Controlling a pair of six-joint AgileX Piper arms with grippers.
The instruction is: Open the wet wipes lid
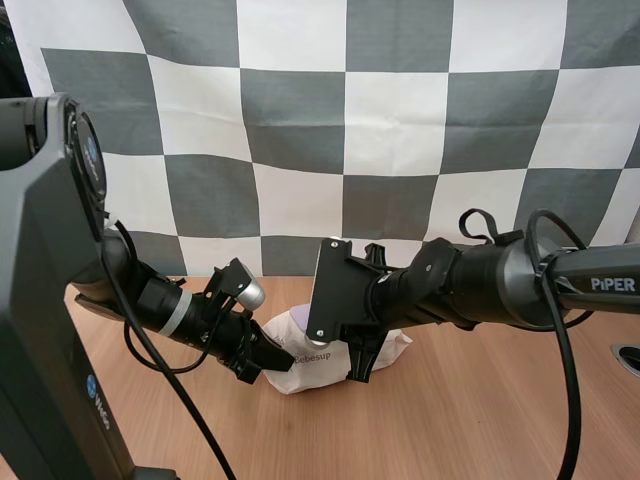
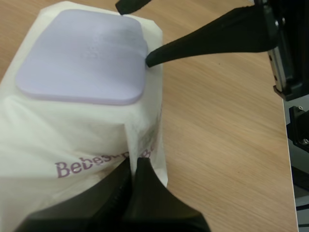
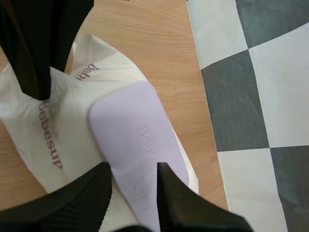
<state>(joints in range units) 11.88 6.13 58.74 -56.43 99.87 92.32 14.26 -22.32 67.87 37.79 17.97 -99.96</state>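
Left jaws pinch pack, right jaws straddle lid

Soft, even light falls from above in the high view. The bench shows a warm tan without glare, and only a faint shadow lies beside the pack. In the left wrist view the left tool is a near-black mass with little surface detail against the bright white pack, whose creases are gently shaded. In the right wrist view the lid is an evenly lit matte lilac with no hot spots, and the right tool reads equally dark.
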